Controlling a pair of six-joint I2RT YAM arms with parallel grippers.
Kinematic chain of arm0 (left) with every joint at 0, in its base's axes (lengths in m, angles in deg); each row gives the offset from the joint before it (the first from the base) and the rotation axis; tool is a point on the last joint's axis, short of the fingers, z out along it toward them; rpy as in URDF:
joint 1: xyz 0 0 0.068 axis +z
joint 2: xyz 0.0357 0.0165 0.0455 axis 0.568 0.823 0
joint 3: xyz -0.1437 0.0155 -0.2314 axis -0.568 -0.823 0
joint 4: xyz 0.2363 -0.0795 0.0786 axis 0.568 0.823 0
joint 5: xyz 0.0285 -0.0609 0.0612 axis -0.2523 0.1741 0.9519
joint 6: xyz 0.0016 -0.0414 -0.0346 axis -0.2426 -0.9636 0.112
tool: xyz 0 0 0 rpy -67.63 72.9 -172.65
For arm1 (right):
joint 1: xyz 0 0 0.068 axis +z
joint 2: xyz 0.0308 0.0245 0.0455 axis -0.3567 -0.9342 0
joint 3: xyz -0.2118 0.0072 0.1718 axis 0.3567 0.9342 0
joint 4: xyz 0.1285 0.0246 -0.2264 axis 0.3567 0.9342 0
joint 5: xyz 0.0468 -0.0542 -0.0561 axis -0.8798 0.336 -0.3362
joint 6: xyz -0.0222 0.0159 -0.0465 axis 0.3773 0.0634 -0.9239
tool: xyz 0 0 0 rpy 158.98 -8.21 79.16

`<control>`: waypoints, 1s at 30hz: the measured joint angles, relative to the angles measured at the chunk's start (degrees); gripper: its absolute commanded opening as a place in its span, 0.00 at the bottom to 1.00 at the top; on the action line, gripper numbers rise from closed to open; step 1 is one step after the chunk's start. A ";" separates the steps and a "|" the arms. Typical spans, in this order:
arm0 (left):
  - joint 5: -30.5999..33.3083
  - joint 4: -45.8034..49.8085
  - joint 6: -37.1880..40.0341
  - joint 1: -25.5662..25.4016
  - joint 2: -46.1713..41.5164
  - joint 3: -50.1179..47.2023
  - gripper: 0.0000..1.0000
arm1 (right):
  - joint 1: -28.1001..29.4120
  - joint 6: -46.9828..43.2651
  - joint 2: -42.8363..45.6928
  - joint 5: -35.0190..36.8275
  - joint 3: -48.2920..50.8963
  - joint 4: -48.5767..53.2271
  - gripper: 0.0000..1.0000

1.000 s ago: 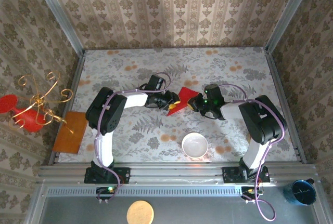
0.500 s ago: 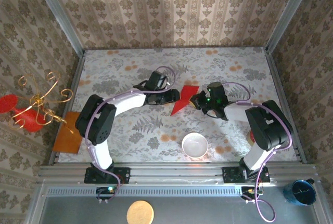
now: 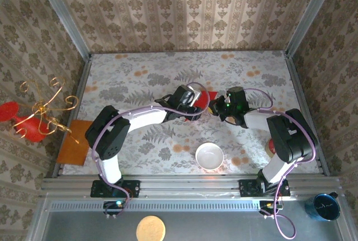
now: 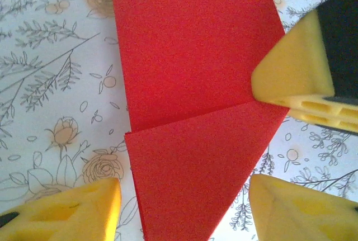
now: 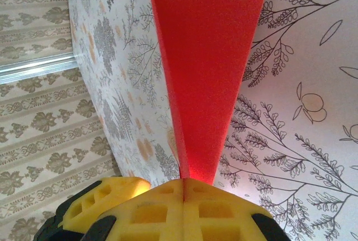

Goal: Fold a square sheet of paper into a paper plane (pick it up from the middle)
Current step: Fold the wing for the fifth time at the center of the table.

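Centre of the floral-patterned tabletop [image 3: 140, 73]: thin bright red paper sheet [image 4: 196, 84], already partly folded, with one straight crease across it and the sides tapering towards a point.

- Right hand [image 5: 183, 188]: yellow pads pressed together on the paper's side edge at the crease, a firm pinch with no gap visible. In its wrist view the red sheet runs straight away from the pads and widens as it goes.
- Left hand [image 4: 184, 207]: jaws stand apart, holding nothing. One yellow fingertip [image 4: 67, 210] sits on each side of the tapered end, both clear of the red edges.
- In the left wrist view the right hand's yellow pad comes in from the right edge and meets the paper at the crease line.
- Long axis: seen from the left hand, the sheet runs top to bottom. The point aims between its open fingers and the broad end lies beyond.
- Both hands are on or over the sheet, the right gripping and the left directly above and free.
- Cannot tell whether the pinched edge is lifted off the tabletop or lying flat.
- Judgement: the next fold depends on the left hand closing or pressing along that axis while the right anchors the sheet.
- Risk: the thin sheet may swing about the single pinch.
- White round bowl [image 3: 209, 155] sits well apart, nearer the arm bases.
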 measured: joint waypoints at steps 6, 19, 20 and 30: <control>1.62 -4.20 9.01 -2.45 0.00 -1.86 0.58 | -0.48 0.66 0.13 -0.74 -0.02 1.66 0.00; 4.07 -12.09 20.74 -4.20 2.82 -5.33 0.52 | -2.40 2.67 0.13 -3.37 -0.17 2.56 0.01; 4.07 -12.72 21.16 -4.20 3.15 -5.46 0.51 | -2.56 2.82 0.13 -3.56 -0.17 2.47 0.01; 3.69 -15.65 22.67 -4.09 4.26 -5.84 0.37 | -3.39 4.39 0.11 -5.20 -0.17 1.07 0.02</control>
